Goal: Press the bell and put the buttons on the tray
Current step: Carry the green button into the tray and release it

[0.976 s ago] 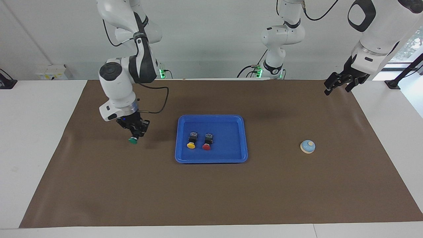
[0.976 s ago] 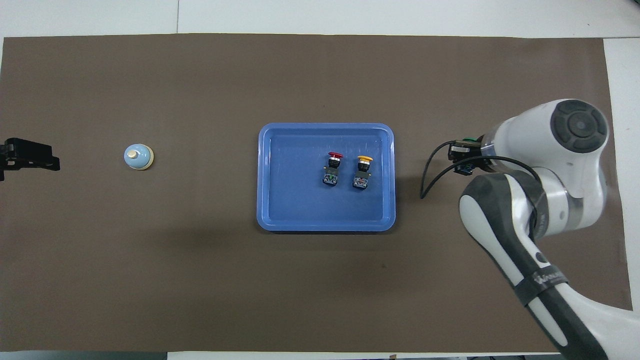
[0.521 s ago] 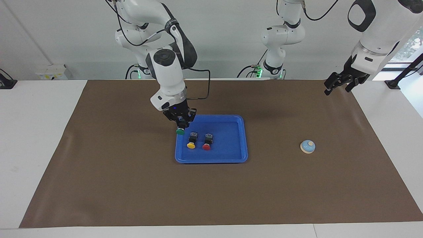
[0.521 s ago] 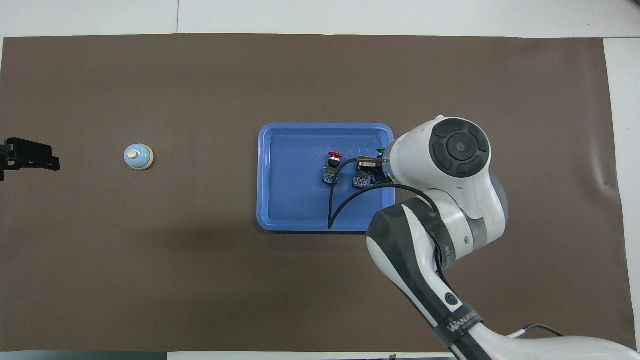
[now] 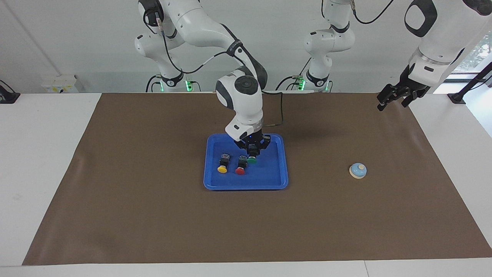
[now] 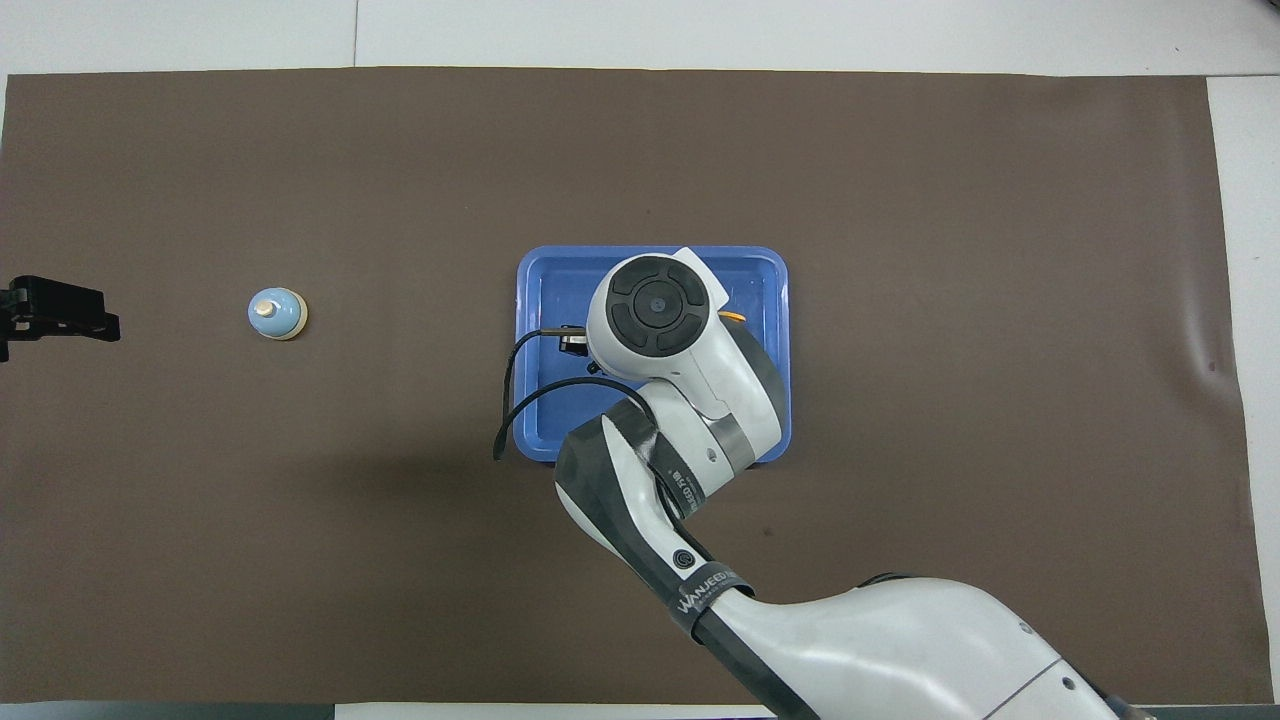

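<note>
Brown mat (image 5: 153,215): right pincer (image 5: 252,155) over tray (image 5: 275,181), gripping green button (image 5: 251,160).

Both arms are glossy white with dark grey joint bands and round dark end caps. A thin black cable loops off the right arm's wrist, a lettered black strap wraps its forearm, and each black pincer is small and blocky.

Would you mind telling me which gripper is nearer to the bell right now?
Left. The left gripper waits raised at the bell's end of the table; the right gripper holds the green button over the tray.
</note>
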Motion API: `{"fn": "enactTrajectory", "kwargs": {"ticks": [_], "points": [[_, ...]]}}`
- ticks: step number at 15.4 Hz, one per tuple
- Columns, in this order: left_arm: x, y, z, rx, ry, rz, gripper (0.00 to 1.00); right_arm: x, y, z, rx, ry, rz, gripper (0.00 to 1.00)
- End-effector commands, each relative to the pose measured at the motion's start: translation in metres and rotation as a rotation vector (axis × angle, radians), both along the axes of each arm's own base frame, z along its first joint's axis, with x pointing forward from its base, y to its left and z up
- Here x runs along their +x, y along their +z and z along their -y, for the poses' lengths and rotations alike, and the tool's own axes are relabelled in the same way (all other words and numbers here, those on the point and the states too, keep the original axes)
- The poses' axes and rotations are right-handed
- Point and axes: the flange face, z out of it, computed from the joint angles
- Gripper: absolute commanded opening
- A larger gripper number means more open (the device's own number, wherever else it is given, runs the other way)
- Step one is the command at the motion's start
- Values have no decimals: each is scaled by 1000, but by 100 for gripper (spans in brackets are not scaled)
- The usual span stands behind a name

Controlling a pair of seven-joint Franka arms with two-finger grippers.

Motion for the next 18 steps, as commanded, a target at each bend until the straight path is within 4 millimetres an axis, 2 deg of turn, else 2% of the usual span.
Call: {"fn": "enactTrajectory", "kwargs": {"ticks": [1,3,5,8,9,10,15,18], "points": [[1,4,0,10,-5,-7,100,6,-5,-2,8,-7,13,0],[1,4,0,10,-5,-7,100,-2,-20,-3,5,2,15,0],[1,4,0,10,-7,-7,100,-14,-30,-14,12,19,24,0],[1,4,0,10,-5,-7,100,-18,-32,-18,18,-26,19,0],[1,4,0,10,-5,-7,100,-19,-32,-19,17,-36,15,71],[1,4,0,10,-5,-7,100,-20,-31,-21,17,-41,13,100],[1,4,0,10,-5,-7,100,-13,-11,-20,2,-105,-18,100],[1,4,0,10,-5,-7,100,1,16,-8,-13,-133,-41,100]]}}
